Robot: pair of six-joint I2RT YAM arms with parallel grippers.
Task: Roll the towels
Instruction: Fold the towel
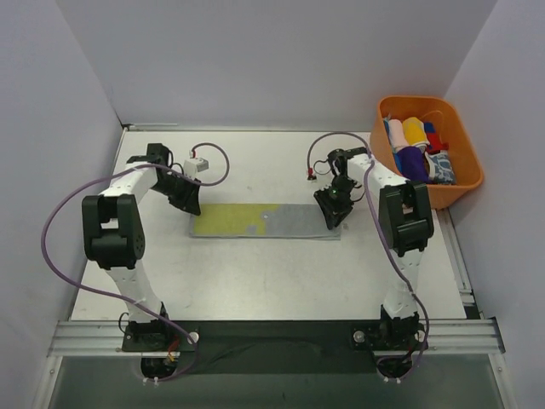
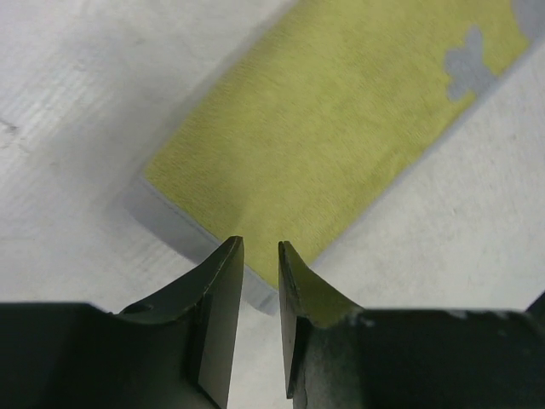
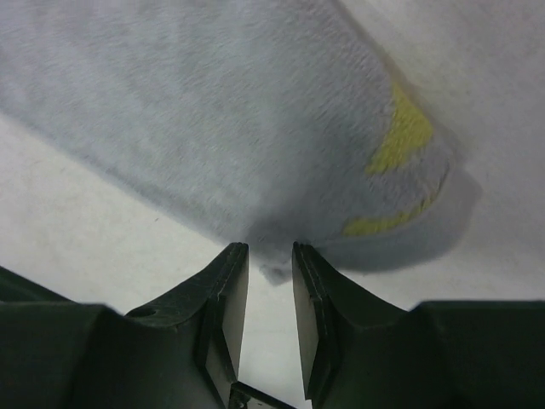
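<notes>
White table, flat towel; left gripper and right gripper narrowly parted, empty.

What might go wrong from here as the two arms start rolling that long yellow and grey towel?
The left tool sits at the very end edge of the long yellow-green and grey towel, jaws only narrowly apart. It may nip just a sliver of cloth and slip off. The right tool meets the grey end just as marginally, so that end might pull free. Either way, the roll would likely start loose or crooked.
</notes>
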